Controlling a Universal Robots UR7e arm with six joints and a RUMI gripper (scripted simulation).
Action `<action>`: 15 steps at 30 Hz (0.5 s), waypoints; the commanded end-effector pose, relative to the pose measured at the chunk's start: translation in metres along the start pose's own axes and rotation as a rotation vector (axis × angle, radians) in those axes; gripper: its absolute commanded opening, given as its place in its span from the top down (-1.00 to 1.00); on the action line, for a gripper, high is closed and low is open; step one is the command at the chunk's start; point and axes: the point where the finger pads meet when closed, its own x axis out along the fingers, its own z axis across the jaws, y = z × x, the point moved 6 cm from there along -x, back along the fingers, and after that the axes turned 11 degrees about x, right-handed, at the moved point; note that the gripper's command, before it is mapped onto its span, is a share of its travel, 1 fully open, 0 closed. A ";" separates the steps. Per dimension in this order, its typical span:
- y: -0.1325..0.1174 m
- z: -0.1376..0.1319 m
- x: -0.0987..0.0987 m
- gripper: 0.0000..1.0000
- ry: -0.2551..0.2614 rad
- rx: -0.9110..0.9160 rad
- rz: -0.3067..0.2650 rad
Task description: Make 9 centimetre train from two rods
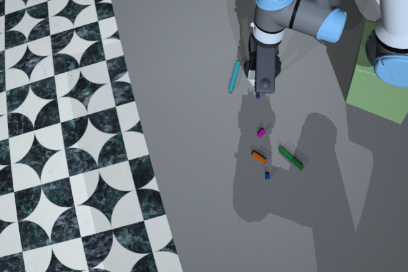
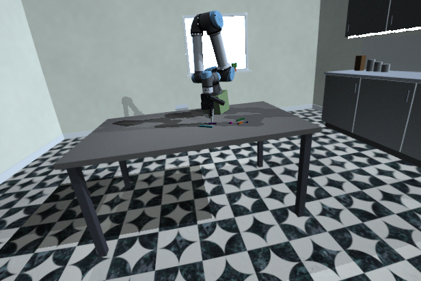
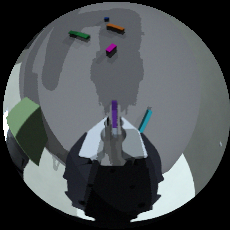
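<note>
Purple rod (image 1: pixel 257 95) (image 2: pixel 212 123) (image 3: pixel 114 107) at the tips of the gripper (image 1: pixel 256 85) (image 2: pixel 212 122) (image 3: pixel 114 117), whose jaws stand slightly parted, rod released. Green rod (image 1: pixel 291 158) (image 2: pixel 240 119) (image 3: pixel 79 35) and blue rod (image 1: pixel 267 176) (image 2: pixel 247 122) (image 3: pixel 106 19) lie apart, unaligned. Orange rod (image 1: pixel 258 157) (image 2: pixel 240 123) (image 3: pixel 115 28) near the blue; magenta rod (image 1: pixel 261 132) (image 2: pixel 230 122) (image 3: pixel 111 49) between orange and purple; turquoise rod (image 1: pixel 234 77) (image 2: pixel 206 126) (image 3: pixel 145 121) beside the gripper.

On your right, in the exterior view, you see a kitchen counter (image 2: pixel 376 75) with dark cabinets below. On it stand a brown block (image 2: pixel 360 63) and three grey canisters (image 2: pixel 378 66), side by side. Above, you see dark wall cabinets (image 2: pixel 370 4). Behind the table, the wall has a bright window (image 2: pixel 238 40).
</note>
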 end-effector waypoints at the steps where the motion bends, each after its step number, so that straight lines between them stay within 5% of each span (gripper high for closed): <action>1: 0.000 0.000 -0.011 0.72 0.000 0.000 0.000; 15: 0.000 0.000 -0.045 0.72 0.000 0.000 0.000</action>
